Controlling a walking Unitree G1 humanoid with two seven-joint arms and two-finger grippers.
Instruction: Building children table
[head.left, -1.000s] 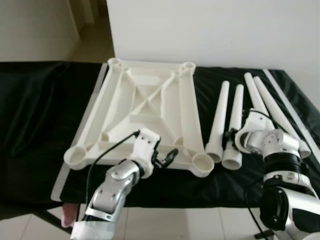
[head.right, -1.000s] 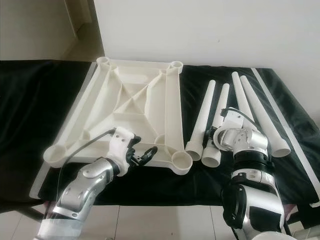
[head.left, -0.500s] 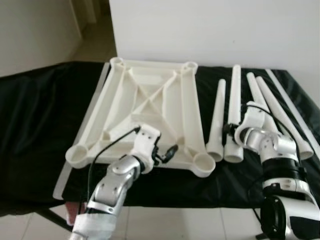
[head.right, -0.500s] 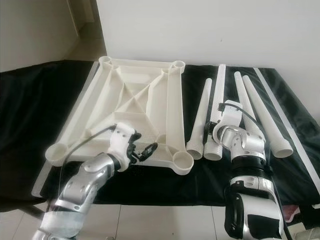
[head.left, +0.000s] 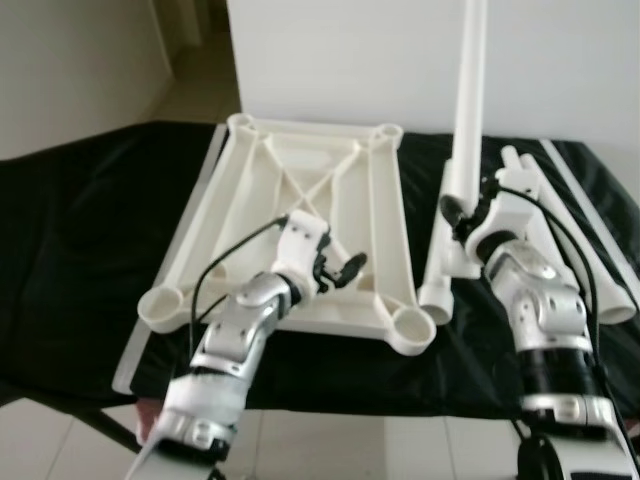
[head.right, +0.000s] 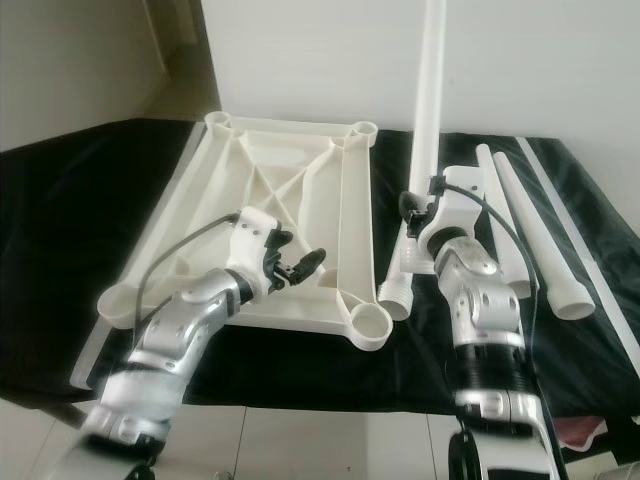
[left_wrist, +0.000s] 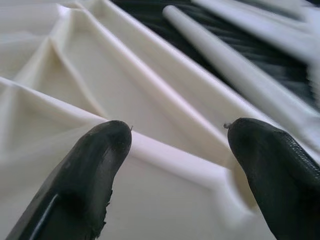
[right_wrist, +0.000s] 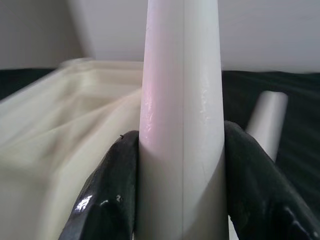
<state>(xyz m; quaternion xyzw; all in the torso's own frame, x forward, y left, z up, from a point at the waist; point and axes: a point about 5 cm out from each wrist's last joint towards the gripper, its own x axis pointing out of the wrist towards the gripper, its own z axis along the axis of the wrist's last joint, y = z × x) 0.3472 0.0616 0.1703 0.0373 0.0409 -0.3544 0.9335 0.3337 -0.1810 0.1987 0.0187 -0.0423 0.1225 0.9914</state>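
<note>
Now the right gripper (right_wrist: 180, 190), clamped on a tapered white plastic table leg (head.left: 468, 100), has swung it upright off the black cloth (head.left: 80, 230). Likely next is a socket of the upturned cream plastic tabletop (head.left: 300, 200), where the left gripper (head.left: 343, 270) hovers, fingers apart.

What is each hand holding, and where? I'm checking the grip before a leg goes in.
The right hand grips a white table leg near its wide lower end, upright. The left hand is open over the tabletop frame, holding nothing.

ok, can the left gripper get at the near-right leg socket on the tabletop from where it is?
Probably yes. The left gripper hovers open over the upturned tabletop, and the near-right socket sits just to its right with nothing lying between. The right gripper holds a leg upright, off to the side.
</note>
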